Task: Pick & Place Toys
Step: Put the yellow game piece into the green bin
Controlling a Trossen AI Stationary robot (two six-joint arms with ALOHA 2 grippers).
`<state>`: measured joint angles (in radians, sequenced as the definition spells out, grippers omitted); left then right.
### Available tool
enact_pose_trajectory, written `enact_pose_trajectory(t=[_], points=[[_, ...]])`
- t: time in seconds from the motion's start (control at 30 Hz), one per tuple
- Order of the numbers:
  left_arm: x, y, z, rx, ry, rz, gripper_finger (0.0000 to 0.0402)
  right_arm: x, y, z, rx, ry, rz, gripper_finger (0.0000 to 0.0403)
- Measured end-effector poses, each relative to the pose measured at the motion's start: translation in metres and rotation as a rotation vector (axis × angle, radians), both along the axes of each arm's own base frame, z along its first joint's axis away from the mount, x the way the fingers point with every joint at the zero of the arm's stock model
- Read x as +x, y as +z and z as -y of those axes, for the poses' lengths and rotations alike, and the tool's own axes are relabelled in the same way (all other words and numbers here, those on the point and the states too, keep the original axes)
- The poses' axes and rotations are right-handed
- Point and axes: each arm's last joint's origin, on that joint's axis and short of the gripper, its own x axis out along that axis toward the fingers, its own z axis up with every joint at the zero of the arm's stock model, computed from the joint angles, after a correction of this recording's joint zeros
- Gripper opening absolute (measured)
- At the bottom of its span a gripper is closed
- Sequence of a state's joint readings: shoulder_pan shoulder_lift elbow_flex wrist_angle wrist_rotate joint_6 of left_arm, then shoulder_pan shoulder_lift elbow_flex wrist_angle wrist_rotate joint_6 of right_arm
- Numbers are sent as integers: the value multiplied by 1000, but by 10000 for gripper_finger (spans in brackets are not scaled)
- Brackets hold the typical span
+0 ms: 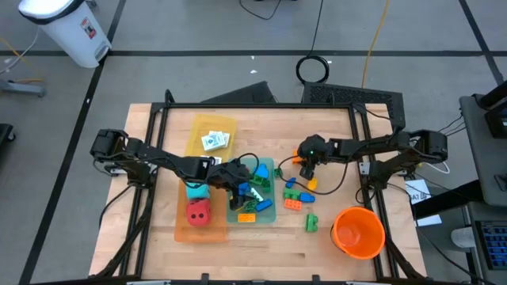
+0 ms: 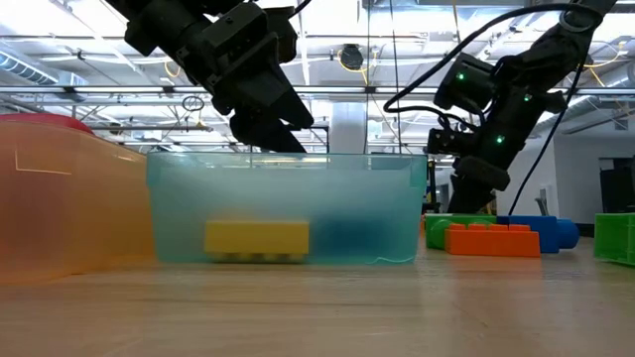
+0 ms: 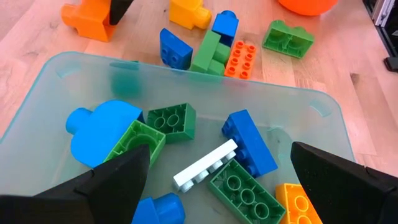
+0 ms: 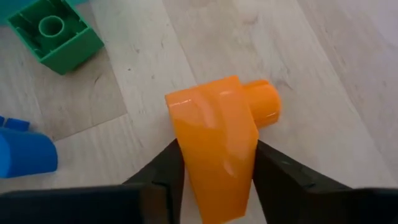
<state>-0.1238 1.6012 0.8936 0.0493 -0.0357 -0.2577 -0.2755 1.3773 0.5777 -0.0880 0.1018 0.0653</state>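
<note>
My left gripper (image 1: pixel 238 188) hangs open over the teal tray (image 1: pixel 267 212), and its fingers touch nothing. In the left wrist view (image 3: pixel 217 180) the tray holds several bricks: blue, green, white and yellow. My right gripper (image 1: pixel 303 168) is to the right of the tray, shut on an orange brick (image 4: pixel 214 155). Loose bricks (image 1: pixel 295 198) lie on the wood between the tray and the bucket. A red die (image 1: pixel 198 211) and a teal die (image 1: pixel 196 190) sit in the orange tray (image 1: pixel 184 232). White cards (image 1: pixel 214 141) lie in the yellow tray (image 1: pixel 198 127). My right gripper pinches the orange brick's two flat sides (image 4: pixel 186 168) between its two fingers, coming from above and pointing down. The brick's round stud (image 4: pixel 264 102) sticks out beyond the fingers. I cannot tell whether the brick is clear of the table.
A big orange bucket (image 1: pixel 358 231) stands at the near right. A green brick (image 1: pixel 311 223) lies beside it. In the low view an orange brick (image 2: pixel 491 238) and a blue one (image 2: pixel 544 232) lie right of the tray. Bare wood runs along the near edge.
</note>
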Motion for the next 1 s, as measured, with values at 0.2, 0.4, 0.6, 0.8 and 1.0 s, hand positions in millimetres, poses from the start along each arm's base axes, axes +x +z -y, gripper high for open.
enact_pose_trajectory(t=[0.2, 0.4, 0.6, 0.8, 1.0], points=[[0, 0, 0, 0, 0, 0, 395, -1, 0, 3, -29, 32, -11, 90], [1, 1, -1, 10, 8, 18, 395, -3, 10, 1, -62, 63, 19, 97], [6, 8, -6, 81, 114, 111, 395, -7, 38, -15, -180, 165, 116, 93], [14, 23, -16, 45, 177, 278, 395, -3, 63, -46, -426, 239, 237, 93], [22, 26, -20, -22, 291, 392, 395, 10, 76, -79, -661, 354, 348, 93]])
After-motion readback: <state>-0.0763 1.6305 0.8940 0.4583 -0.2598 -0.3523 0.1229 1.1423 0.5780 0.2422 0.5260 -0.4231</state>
